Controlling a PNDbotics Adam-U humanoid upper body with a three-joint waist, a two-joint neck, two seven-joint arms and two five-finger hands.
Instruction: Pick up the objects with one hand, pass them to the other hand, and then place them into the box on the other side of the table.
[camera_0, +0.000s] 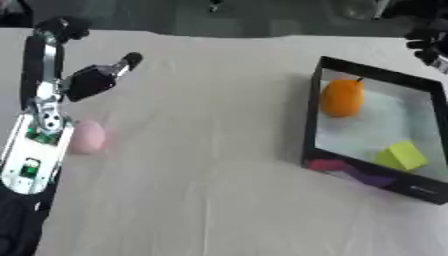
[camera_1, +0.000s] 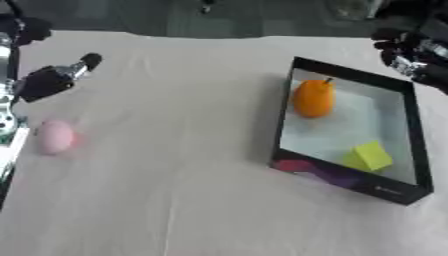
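A pale pink rounded object (camera_0: 87, 137) lies on the white tablecloth at the left, close beside my left forearm. My left hand (camera_0: 54, 60) is raised above it, open and empty, fingers pointing to the far edge and the thumb (camera_0: 115, 68) sticking out to the right. A black-rimmed box (camera_1: 282, 120) stands at the right. It holds an orange fruit (camera_1: 313, 98) and a yellow block (camera_1: 368, 156), and has a magenta and purple pattern on the outside of its near wall. My right hand (camera_1: 404, 52) hovers over the box's far right corner, fingers spread, holding nothing.
The white cloth (camera_0: 201, 150) covers the whole table between the pink object and the box. A dark floor and the feet of some stands show beyond the far edge (camera_0: 214, 6).
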